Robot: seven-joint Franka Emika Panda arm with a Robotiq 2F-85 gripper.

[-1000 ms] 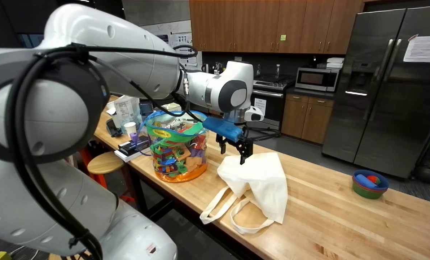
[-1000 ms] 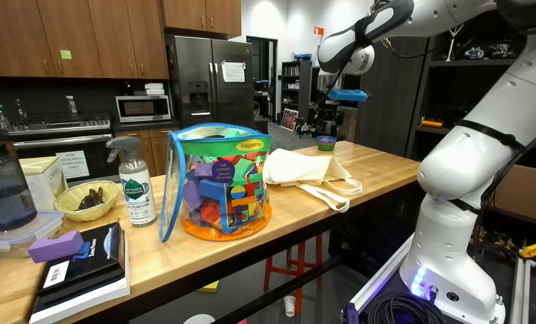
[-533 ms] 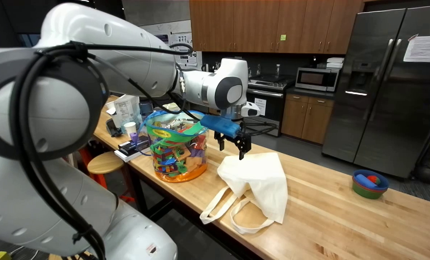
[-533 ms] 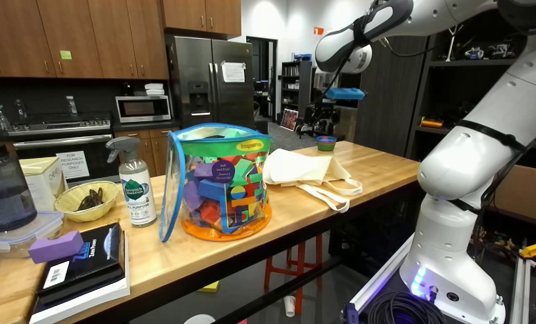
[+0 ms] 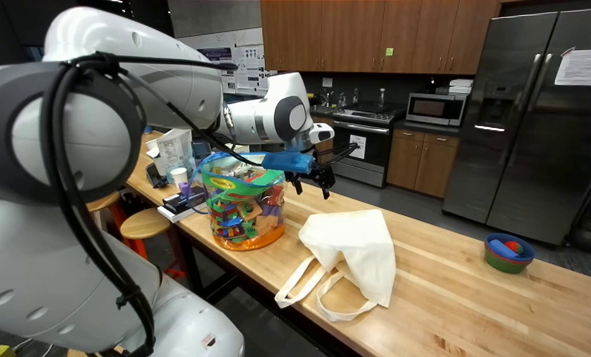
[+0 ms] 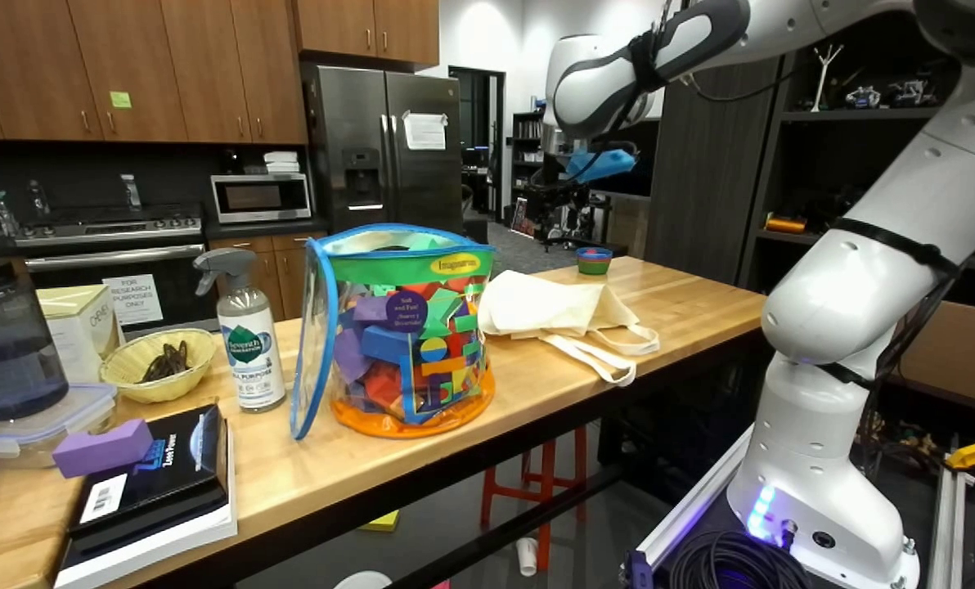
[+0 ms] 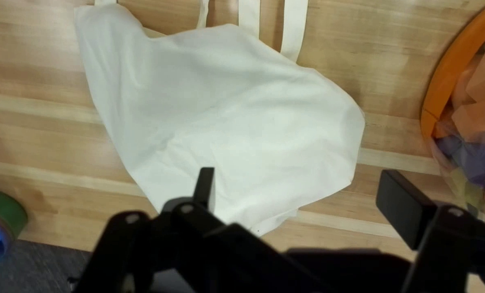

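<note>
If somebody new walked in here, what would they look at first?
Probably the big white jointed robot arm, stretched over the long pale wooden table with its open black two-fingered gripper holding nothing. Next, the round clear plastic bag with a green band, standing on the table, full of bright red, blue and purple blocks. Beside it lies a rumpled cream cloth tote bag.

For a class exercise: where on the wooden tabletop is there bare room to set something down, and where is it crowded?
Broad bare patch: the tabletop between the tote bag and the stacked bowls. Narrower strip: between the tote bag and the block bag. Crowded: the block bag's other side, where spray bottle, basket and purple block cluster.
</note>
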